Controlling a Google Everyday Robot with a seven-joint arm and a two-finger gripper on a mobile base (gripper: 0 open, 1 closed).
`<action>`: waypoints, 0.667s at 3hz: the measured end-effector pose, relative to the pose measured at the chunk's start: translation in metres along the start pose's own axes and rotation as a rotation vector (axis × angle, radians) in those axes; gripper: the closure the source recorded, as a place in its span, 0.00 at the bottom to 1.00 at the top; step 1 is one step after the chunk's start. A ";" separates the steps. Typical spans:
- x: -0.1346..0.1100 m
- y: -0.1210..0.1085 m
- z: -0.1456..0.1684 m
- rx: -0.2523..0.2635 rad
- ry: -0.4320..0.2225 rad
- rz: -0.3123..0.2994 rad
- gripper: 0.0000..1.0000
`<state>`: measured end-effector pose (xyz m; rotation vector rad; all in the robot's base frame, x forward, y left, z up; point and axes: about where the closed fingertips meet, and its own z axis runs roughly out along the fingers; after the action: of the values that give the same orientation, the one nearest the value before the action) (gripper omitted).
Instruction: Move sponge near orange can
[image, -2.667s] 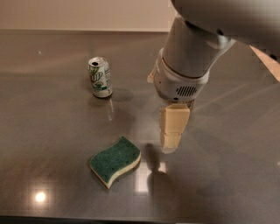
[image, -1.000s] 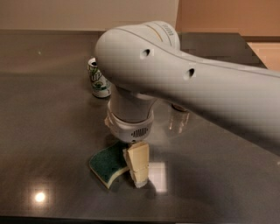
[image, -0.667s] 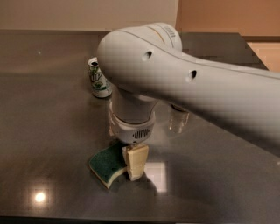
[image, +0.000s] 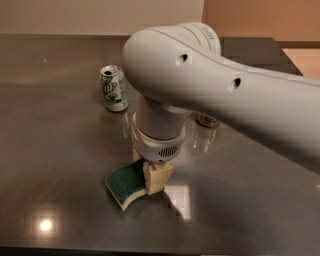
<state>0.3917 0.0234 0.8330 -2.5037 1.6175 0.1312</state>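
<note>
The sponge (image: 125, 184), dark green on top with pale yellow foam below, lies flat on the dark table at centre front. My gripper (image: 149, 174) points straight down onto its right end. The near finger (image: 159, 180) presses against the sponge's front edge and the far one is mostly hidden behind the wrist, so the gripper is closing on the sponge. The orange can (image: 207, 120) stands behind my arm to the right. Only a sliver of its base shows under the arm.
A white-and-green soda can (image: 114, 88) stands upright at the back left of the sponge. My large white arm (image: 225, 95) covers the right half of the view. The table's far edge (image: 65, 35) runs along the top.
My arm swung from the right over to the sponge and lowered onto it. In the last second the near finger drew in against the sponge. The sponge has moved slightly toward the back.
</note>
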 end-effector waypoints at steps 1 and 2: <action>0.020 0.001 -0.024 0.025 -0.020 0.071 0.94; 0.054 0.000 -0.049 0.049 -0.059 0.196 1.00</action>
<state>0.4134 -0.0340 0.8722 -2.2798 1.8157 0.1841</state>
